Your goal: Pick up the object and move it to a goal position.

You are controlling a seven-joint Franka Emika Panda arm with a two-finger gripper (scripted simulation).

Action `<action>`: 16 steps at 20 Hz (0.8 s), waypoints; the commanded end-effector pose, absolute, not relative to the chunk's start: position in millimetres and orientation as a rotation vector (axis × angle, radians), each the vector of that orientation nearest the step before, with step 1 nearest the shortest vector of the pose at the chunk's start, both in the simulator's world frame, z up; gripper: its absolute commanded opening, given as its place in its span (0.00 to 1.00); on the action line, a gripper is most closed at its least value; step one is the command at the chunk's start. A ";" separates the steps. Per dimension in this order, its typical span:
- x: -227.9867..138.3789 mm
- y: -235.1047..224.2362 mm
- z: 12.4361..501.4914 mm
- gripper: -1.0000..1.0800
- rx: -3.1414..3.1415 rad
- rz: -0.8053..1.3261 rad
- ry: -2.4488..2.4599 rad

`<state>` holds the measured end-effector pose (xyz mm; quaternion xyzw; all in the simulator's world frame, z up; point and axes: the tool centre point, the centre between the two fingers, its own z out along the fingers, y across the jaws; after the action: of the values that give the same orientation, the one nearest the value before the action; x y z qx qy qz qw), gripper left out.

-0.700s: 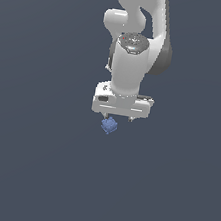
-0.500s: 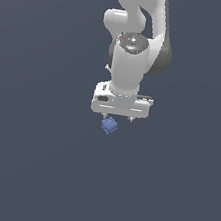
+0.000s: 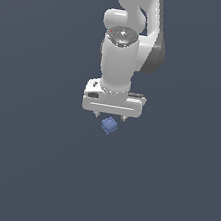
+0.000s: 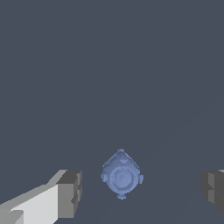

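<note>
The object point(image 4: 121, 175), a small blue block with bumpy faces, lies on the plain grey floor, well away from every edge that we can see. In the wrist view it sits between the two fingers point(image 4: 70, 194), with open space on both sides, a little nearer to one of them. It touches neither. It seems turned, so that a corner and not a flat face looks toward each finger.

The gripper point(image 3: 110, 116) hangs directly above the block in the exterior view, with the white arm point(image 3: 121, 58) upright over it. The fingers are spread wide, far wider than the block needs.

We judge that the step in hand is the descent for the grasp. To do it well, we should first centre the block in the gap, so that both fingers meet it at the same time and do not push it aside. We may also rotate the wrist a little, so the pads press on flat faces. Then we go straight down until the pads are level with the middle of the block, and close slowly. We see no goal marker in either view.
</note>
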<state>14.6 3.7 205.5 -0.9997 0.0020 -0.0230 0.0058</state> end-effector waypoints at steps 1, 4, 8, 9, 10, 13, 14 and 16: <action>14.5 4.4 205.1 0.96 -3.129 -0.072 0.002; 13.3 4.7 202.5 0.96 -3.130 -0.069 -0.020; 10.7 3.8 196.4 0.96 -3.132 -0.067 -0.076; 9.7 3.7 194.2 0.96 -3.132 -0.065 -0.096; 8.6 3.6 191.7 0.96 -3.133 -0.064 -0.119; 4.4 3.2 182.9 0.96 -3.132 -0.058 -0.199; 2.8 3.0 179.5 0.96 -3.131 -0.056 -0.231; -1.0 2.8 172.1 0.96 -3.127 -0.052 -0.301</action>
<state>1.8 3.0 177.6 -0.9967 -0.0796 -0.0176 0.0006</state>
